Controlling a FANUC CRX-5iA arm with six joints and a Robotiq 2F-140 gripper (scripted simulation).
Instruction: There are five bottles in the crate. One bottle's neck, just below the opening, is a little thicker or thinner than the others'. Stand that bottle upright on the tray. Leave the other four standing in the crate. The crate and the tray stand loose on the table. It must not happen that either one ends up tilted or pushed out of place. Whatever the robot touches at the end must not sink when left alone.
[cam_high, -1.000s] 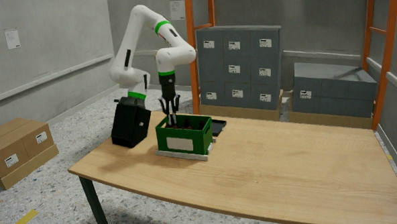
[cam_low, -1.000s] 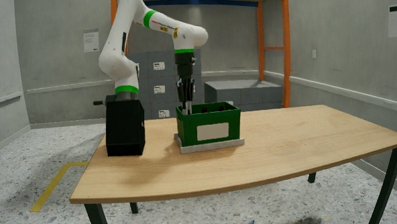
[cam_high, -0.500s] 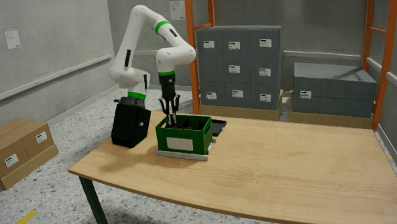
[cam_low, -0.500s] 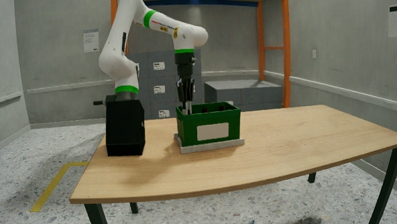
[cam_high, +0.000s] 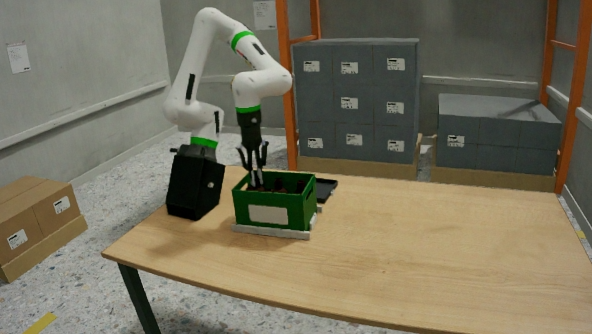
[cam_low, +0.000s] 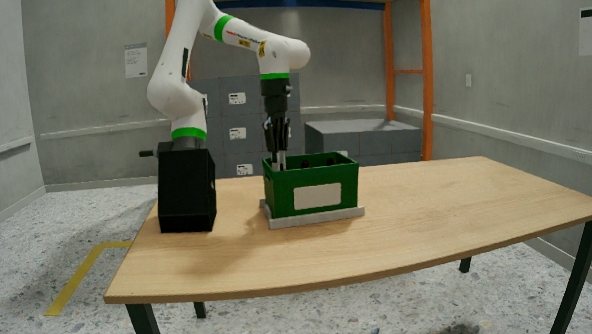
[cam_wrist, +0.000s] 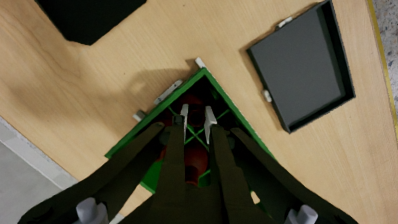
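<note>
The green crate stands on the table with dark red-brown bottles inside. My gripper points down into it, its fingertips below the rim. It is shut on the neck of a bottle standing near one corner. Another bottle stands close by, partly behind the fingers. Further bottle tops show in the exterior view, one bottle and another bottle. Neck differences cannot be told. The dark tray lies beyond the crate, hidden in the exterior view.
Pale strips run along the crate's base. Small pale blocks touch the tray's edges. The black robot base stands left of the crate. Grey stacked boxes and orange rack posts stand behind the table.
</note>
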